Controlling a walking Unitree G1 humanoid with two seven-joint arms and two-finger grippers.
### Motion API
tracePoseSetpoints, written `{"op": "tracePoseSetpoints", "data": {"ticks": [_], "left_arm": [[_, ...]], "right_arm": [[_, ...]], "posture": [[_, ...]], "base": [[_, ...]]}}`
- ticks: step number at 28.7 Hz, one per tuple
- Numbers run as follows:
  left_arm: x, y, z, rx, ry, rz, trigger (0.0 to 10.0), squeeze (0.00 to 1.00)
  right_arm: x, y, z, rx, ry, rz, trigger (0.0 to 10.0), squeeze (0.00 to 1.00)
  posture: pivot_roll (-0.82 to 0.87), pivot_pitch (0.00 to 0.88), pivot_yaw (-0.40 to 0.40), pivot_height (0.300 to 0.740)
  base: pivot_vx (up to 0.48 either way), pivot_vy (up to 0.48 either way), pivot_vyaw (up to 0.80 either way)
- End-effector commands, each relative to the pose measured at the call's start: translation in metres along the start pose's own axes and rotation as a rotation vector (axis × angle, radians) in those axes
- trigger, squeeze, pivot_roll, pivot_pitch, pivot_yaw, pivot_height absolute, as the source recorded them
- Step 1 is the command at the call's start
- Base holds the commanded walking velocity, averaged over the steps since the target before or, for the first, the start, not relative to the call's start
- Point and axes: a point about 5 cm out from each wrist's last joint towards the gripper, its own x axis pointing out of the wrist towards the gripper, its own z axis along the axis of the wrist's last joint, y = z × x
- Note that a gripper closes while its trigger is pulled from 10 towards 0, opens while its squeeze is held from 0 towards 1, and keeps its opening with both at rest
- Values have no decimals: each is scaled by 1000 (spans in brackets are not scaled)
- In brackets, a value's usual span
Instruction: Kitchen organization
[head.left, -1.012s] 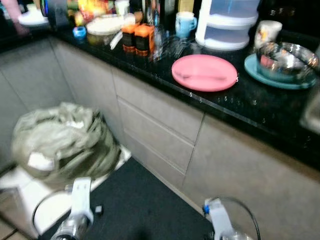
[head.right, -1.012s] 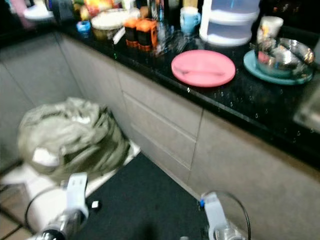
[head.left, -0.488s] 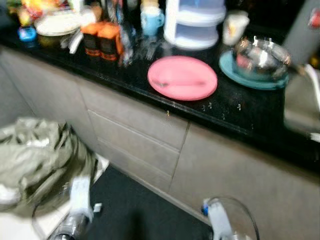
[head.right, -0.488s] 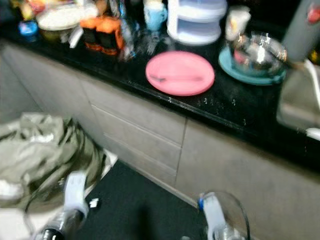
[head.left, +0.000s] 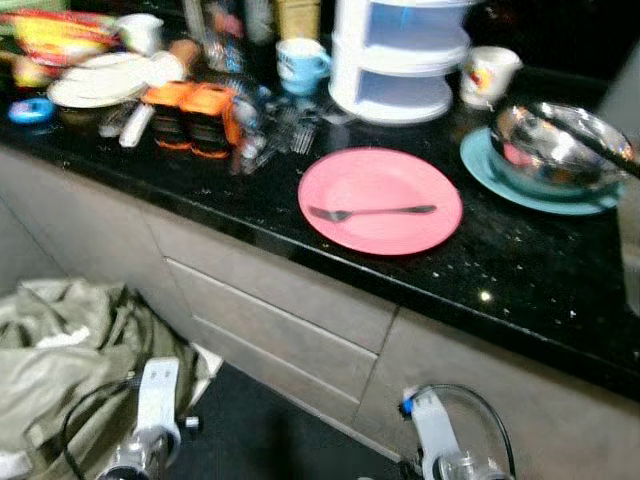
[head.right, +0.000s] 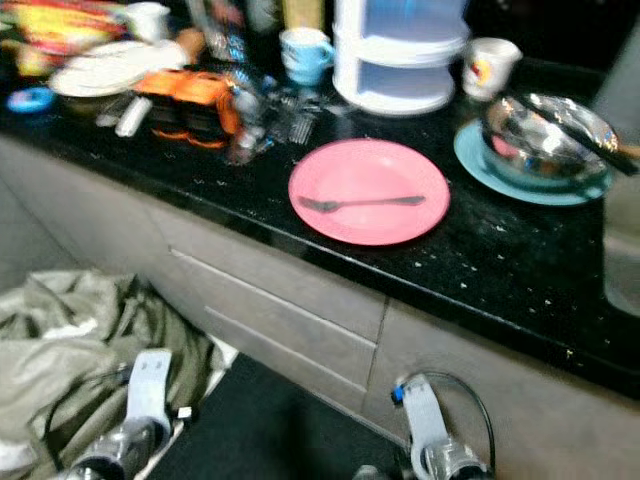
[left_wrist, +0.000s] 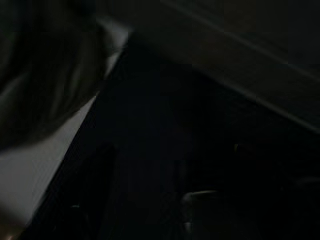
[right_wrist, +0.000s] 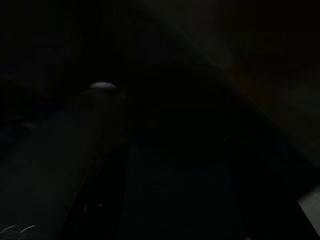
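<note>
Black speckled stone bench (head.left: 520, 265) carries the kitchenware. Pink plate (head.left: 380, 200) sits near the front edge with a fork (head.left: 370, 211) lying across it. To its right, a steel bowl (head.left: 555, 145) rests on a teal plate (head.left: 530, 185). Behind: white stacked container (head.left: 400, 55), blue mug (head.left: 300, 60), white cup (head.left: 488, 75). To the left, orange-lidded containers (head.left: 190, 115) and a stack of pale plates (head.left: 100, 80). Grey drawers (head.left: 280, 320) below the bench; olive bag (head.left: 60, 360) on the floor, left. Both arms hang low, left arm (head.left: 150, 420), right arm (head.left: 435, 455); cannot tell the state of either hand, wrist views too dark.
</note>
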Motion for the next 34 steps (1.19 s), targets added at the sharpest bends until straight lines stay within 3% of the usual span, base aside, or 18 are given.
{"op": "tracePoseSetpoints", "data": {"ticks": [1,6,9,14,19,23,26,30,31,34], "left_arm": [[-3,3,-15,26,51,-9,10000,0],[-6,8,-12,118,42,-165,10000,0],[-7,9,-11,139,39,-183,10000,0],[-11,6,9,233,-20,-370,10000,0],[-14,-1,27,286,-85,-483,10000,0],[-33,-11,48,398,-131,-702,10000,0],[-51,-19,51,473,-116,-855,10000,0],[-91,-40,53,587,-72,-1142,10000,0],[-91,-40,53,587,-72,-1142,10000,0],[-117,-55,59,649,-83,-1281,10000,0]], "right_arm": [[1,6,-14,-6,51,20,10000,0],[1,6,-16,-36,92,34,10000,0],[1,6,-16,-33,95,39,10000,0],[0,7,-17,-38,112,68,10000,0],[0,7,-17,-45,118,85,10000,0],[0,6,-16,-48,106,76,10000,0],[0,6,-16,-46,105,79,10000,0],[0,6,-15,-47,103,80,10000,0],[0,6,-15,-47,103,80,10000,0],[0,6,-15,-49,102,82,10000,0]], "posture": [[43,103,-4,740],[52,108,-6,740],[52,108,-7,740],[55,110,-12,740],[58,110,-15,740],[61,110,-19,740],[65,111,-20,740],[66,110,-18,740],[66,110,-18,740],[65,112,-15,740]], "base": [[0,0,-800],[0,0,-800],[0,0,-800],[0,0,-800],[0,0,-800],[0,0,-113],[0,0,0],[0,0,0],[0,0,0],[0,0,0]]}}
